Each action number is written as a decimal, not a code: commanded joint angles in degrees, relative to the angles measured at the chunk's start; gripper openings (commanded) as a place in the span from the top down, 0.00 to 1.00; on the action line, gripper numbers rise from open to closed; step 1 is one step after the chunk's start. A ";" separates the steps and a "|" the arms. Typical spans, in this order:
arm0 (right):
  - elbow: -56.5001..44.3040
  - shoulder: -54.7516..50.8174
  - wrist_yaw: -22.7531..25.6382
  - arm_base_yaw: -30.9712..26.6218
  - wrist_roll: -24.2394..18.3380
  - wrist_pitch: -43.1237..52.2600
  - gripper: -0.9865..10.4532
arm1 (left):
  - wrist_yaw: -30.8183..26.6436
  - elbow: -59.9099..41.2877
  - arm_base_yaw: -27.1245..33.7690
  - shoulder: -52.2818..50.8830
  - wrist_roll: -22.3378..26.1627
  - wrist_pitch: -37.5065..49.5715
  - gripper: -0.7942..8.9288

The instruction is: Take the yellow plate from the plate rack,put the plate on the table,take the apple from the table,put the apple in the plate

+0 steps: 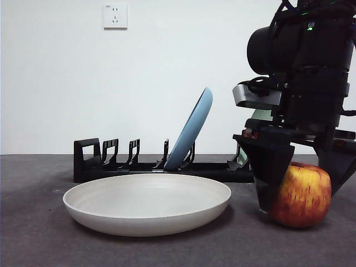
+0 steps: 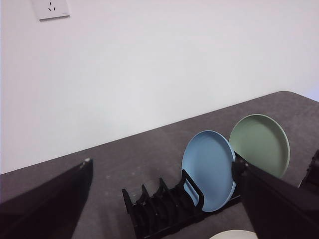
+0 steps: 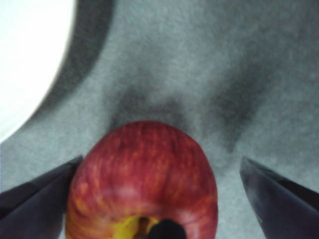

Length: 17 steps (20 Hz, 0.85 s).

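The apple [image 1: 303, 194], red with yellow streaks, rests on the table [image 1: 44, 245] to the right of the yellow plate [image 1: 147, 203]. That plate lies flat in front of the plate rack [image 1: 167, 167]. My right gripper [image 1: 303, 196] has come down over the apple and is open, one jaw on each side. In the right wrist view the apple [image 3: 144, 179] sits between the jaws of the right gripper [image 3: 160, 162], close against one jaw and with a gap to the other. The plate's pale rim [image 3: 30, 55] shows beside it. My left gripper [image 2: 162, 161] hangs open and empty high above the rack [image 2: 159, 211].
A blue plate [image 1: 192, 130] leans in the rack. A sage-green plate [image 2: 261, 142] stands in a slot to the right of it, mostly hidden by the right arm in the front view. A white wall with a socket [image 1: 115, 16] closes off the back of the table.
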 commanded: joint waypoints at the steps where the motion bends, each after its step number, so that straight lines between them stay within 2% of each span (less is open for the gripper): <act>1: -0.09 0.17 -0.09 0.15 2.62 -0.09 0.83 | -0.20 -0.24 0.11 -0.09 -0.74 0.11 0.44; 2: -0.09 0.17 -0.07 0.13 2.60 -0.04 0.93 | -0.24 -0.24 0.11 -0.09 -0.72 0.13 0.44; 7: 1.70 -1.31 -0.09 0.15 3.78 -0.44 0.92 | -2.36 -0.24 0.11 -0.09 -0.35 0.13 0.44; 11: 8.33 -5.29 -2.01 1.84 4.83 -1.49 0.92 | -4.63 -0.24 0.11 -0.07 2.01 0.20 0.44; 13: 13.16 -5.55 -4.57 4.09 4.83 -1.46 0.92 | -4.66 -0.24 0.11 -0.07 2.32 0.17 0.44; 17: 20.96 -3.34 -4.39 10.64 4.76 -0.44 0.92 | -4.63 -0.24 0.11 -0.07 2.34 0.15 0.44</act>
